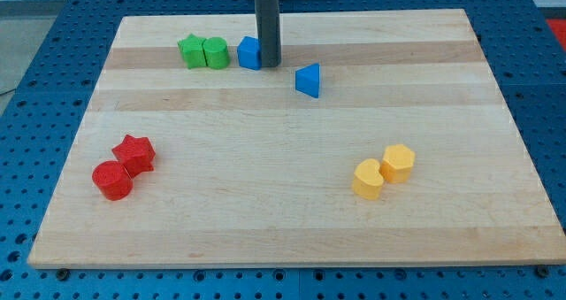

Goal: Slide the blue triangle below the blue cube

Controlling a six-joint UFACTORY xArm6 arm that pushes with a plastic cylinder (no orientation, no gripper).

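The blue cube [249,53] sits near the view's top, left of centre, on the wooden board [292,203]. The blue triangle [308,80] lies to its lower right, apart from it. My tip [269,65] stands right beside the cube's right side, touching or nearly touching it, and up-left of the triangle with a gap between them.
A green star [190,50] and a green cylinder [215,52] sit just left of the blue cube. A red star [134,153] and red cylinder [112,180] lie at lower left. Two yellow blocks [368,179] [398,163] lie at lower right.
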